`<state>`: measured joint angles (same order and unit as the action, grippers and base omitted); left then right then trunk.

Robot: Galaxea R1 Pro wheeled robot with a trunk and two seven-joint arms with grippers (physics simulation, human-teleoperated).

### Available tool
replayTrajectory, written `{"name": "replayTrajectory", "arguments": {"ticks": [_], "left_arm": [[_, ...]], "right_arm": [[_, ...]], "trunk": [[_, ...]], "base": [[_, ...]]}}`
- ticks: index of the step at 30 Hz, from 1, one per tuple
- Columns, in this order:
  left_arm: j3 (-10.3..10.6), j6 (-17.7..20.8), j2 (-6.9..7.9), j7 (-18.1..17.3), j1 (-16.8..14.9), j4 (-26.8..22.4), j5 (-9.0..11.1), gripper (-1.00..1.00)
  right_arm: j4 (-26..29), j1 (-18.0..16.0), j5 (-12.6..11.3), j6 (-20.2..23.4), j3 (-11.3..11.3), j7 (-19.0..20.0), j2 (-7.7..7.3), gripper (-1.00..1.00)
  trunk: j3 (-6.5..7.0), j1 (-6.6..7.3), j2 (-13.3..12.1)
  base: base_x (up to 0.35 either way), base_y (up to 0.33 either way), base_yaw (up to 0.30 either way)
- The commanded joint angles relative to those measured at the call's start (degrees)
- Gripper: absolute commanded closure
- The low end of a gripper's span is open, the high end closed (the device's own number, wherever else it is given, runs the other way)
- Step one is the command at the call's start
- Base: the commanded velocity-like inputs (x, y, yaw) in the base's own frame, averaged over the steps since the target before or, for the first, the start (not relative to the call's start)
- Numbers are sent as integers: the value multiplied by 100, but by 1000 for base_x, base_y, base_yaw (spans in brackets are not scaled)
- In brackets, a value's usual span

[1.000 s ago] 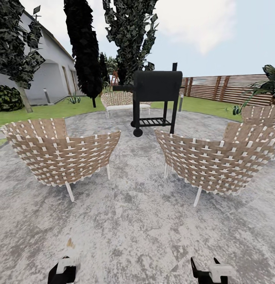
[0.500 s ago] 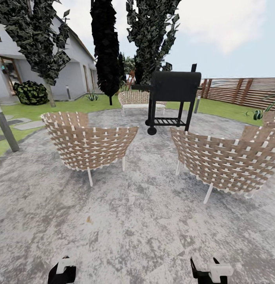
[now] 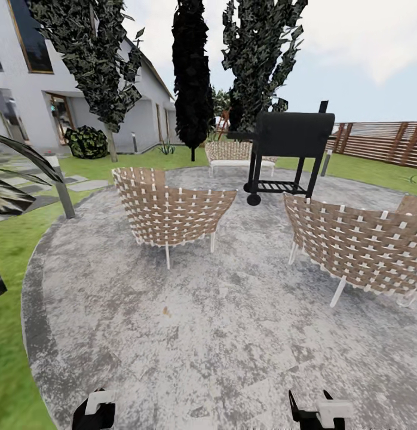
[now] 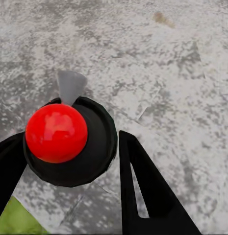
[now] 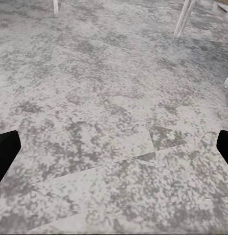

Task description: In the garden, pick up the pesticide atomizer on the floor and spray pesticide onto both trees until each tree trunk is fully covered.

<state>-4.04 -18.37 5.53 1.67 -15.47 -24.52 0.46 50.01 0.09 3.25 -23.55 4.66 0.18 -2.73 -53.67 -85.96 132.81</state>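
Note:
The pesticide atomizer (image 4: 69, 142) is a black round body with a shiny red top, and my left gripper (image 4: 69, 152) is shut on it just above the grey paving. In the head view the left gripper (image 3: 95, 412) and the right gripper (image 3: 319, 412) sit at the bottom edge. My right gripper (image 5: 114, 152) is open, with bare paving between its fingers. A tree with dark green foliage (image 3: 95, 60) and a leaning grey-brown trunk (image 3: 111, 146) stands far left on the lawn. Another leafy tree (image 3: 262, 54) rises behind the grill, its trunk hidden.
Two woven chairs (image 3: 172, 212) (image 3: 364, 245) stand ahead on the round paved patio, with a black grill (image 3: 289, 146) and a bench (image 3: 232, 152) behind. A narrow black-leaved tree (image 3: 192, 77), a bush (image 3: 88, 141), a lamp post (image 3: 62, 188), the fence (image 3: 382, 142) and the lawn (image 3: 17, 239) surround it.
The whole view has swung left as the camera turned: chairs and grill shifted right, while the lamp post, lawn and house front came in at left. Grippers kept their pose.

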Motion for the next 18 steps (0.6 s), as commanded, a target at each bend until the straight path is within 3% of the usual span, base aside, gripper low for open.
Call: {"name": "replayTrajectory", "arguments": {"ticks": [1,9,18], "left_arm": [[0,0,0,0,0,0,-1,100],[0,0,-4,0,0,0,-2,100],[5,-9,-8,0,0,0,-5,100]], "right_arm": [[0,0,0,0,0,0,0,-100],[-1,0,0,0,0,0,0,-100],[-3,0,0,0,0,0,0,-100]], "trunk": [[5,0,0],[42,0,0],[84,0,0]], "base": [[-311,98,236],[-284,15,236],[-206,-169,237]]}}
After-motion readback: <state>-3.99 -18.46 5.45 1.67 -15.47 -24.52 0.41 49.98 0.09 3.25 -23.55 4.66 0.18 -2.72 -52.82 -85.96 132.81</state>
